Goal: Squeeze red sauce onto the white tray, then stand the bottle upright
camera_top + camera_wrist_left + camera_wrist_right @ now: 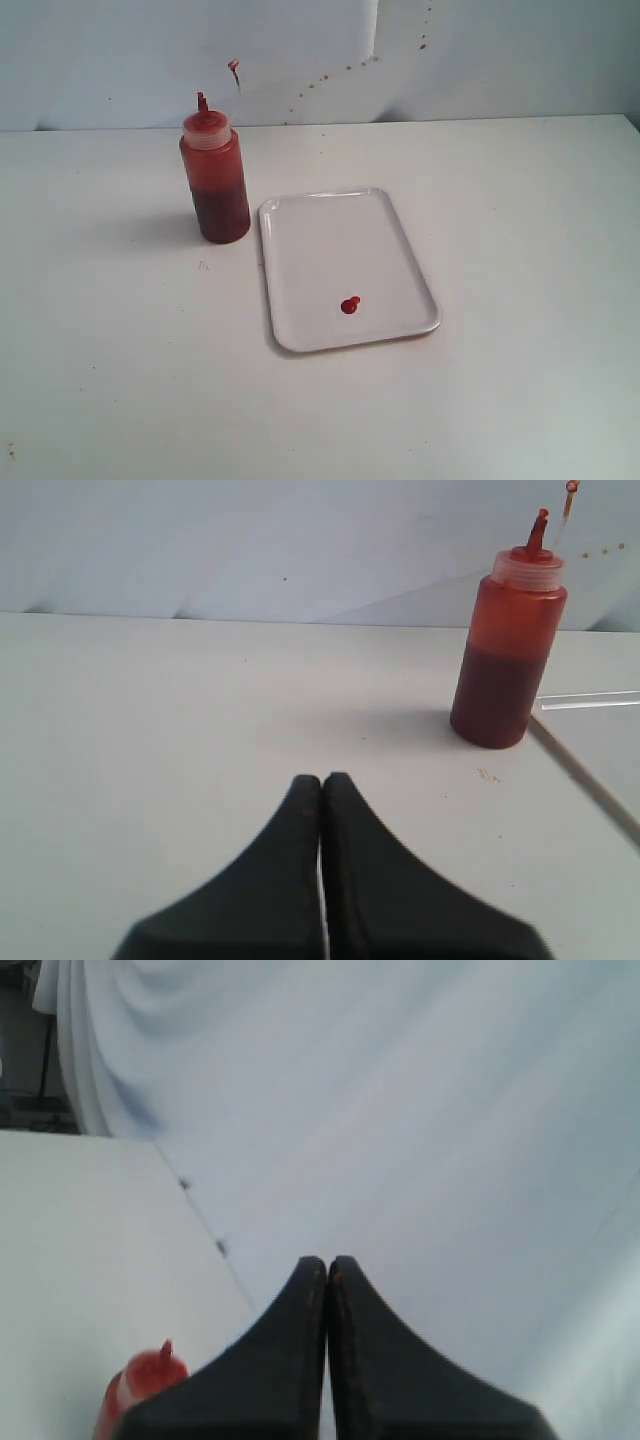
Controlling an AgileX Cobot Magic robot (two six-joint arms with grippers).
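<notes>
The bottle (pixel 214 180) stands upright on the table just left of the white tray (pixel 330 240), its nozzle pointing up. A small blob of red sauce (pixel 350 305) lies on the tray's near half. Neither arm shows in the exterior view. In the left wrist view my left gripper (pixel 322 780) is shut and empty, well short of the bottle (pixel 508 650), with the tray's corner (pixel 590 702) beside it. My right gripper (pixel 327 1262) is shut and empty too, and only the bottle's cap and tip (pixel 140 1380) peek out beside its fingers.
The white table (pixel 520 200) stretches all round the tray and bottle. A pale backdrop (pixel 200 50) with reddish-brown specks (pixel 350 68) hangs behind it. A faint mark (pixel 203 266) sits on the table in front of the bottle.
</notes>
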